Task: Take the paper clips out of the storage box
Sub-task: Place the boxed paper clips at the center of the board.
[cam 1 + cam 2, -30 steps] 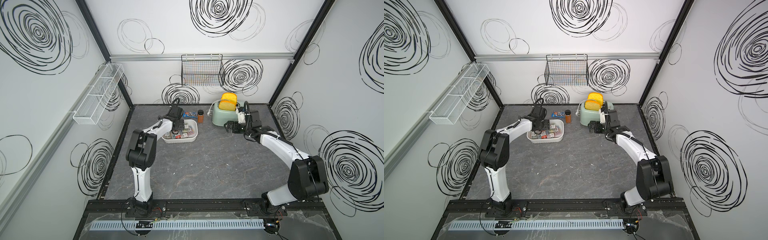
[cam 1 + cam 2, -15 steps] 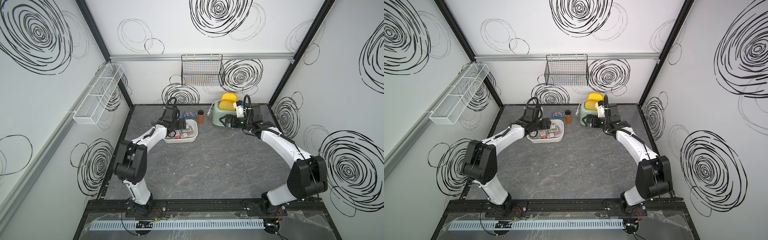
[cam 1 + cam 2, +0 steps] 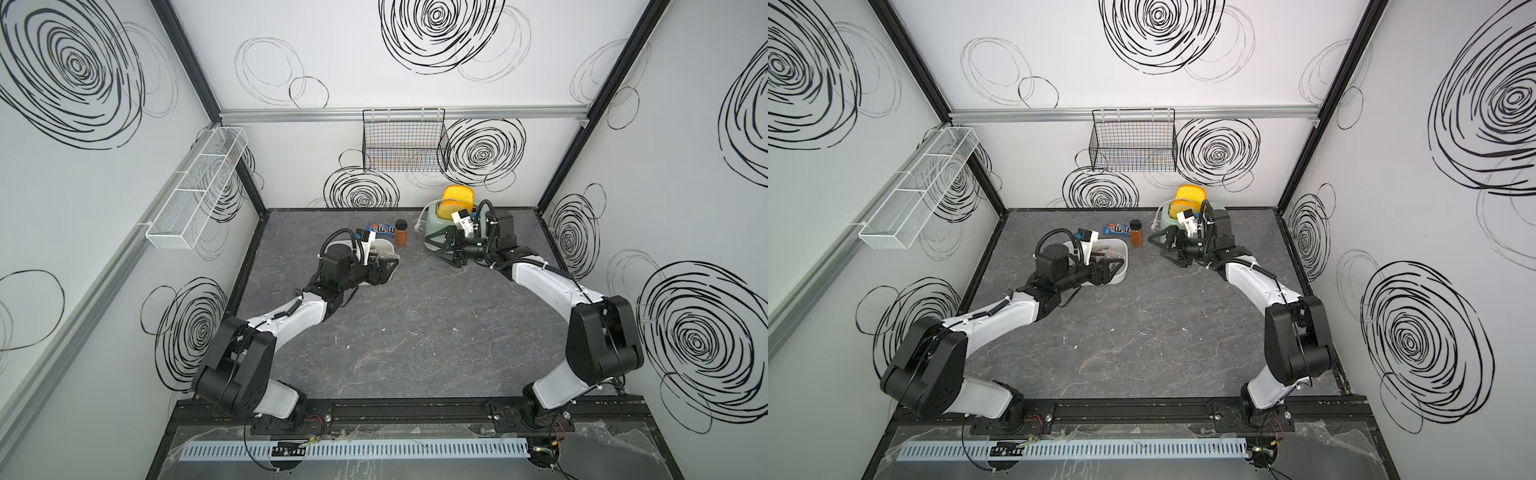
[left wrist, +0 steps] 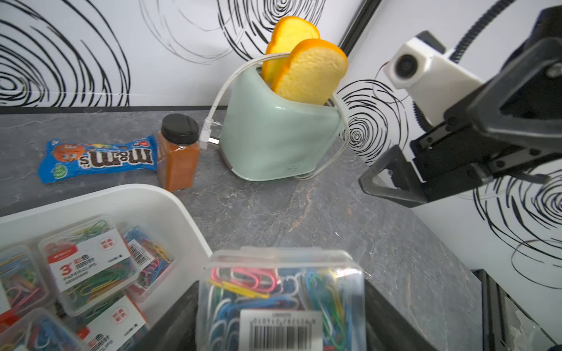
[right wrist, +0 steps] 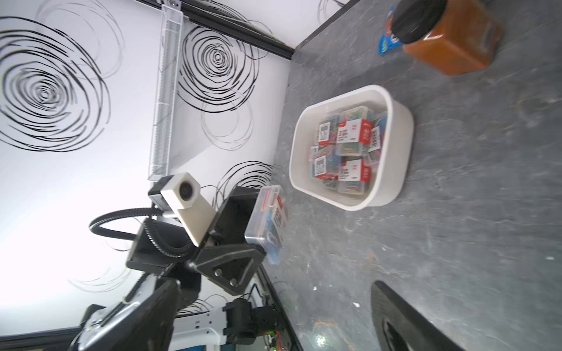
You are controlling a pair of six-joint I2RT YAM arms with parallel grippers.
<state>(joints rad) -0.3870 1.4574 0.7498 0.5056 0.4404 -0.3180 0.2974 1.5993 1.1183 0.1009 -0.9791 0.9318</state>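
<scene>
White walls (image 3: pixel 340 137) scrawled with black swirls enclose a grey marbled worktop (image 3: pixel 415 332). Left of centre, the left gripper (image 3: pixel 388 268) clamps its jaws on one case of paper clips (image 4: pixel 279 291) just outside the storage box (image 3: pixel 1122 272), where other cases (image 5: pixel 349 142) lie. Right of centre, the right gripper (image 3: pixel 451 254) hangs by the toaster (image 3: pixel 432 222), jaws apart.

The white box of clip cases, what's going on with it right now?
The left gripper holds one case of paper clips between its fingers, just outside the box and over the table. Several more cases lie in the box. The right gripper is open and empty, in front of the toaster.
</scene>
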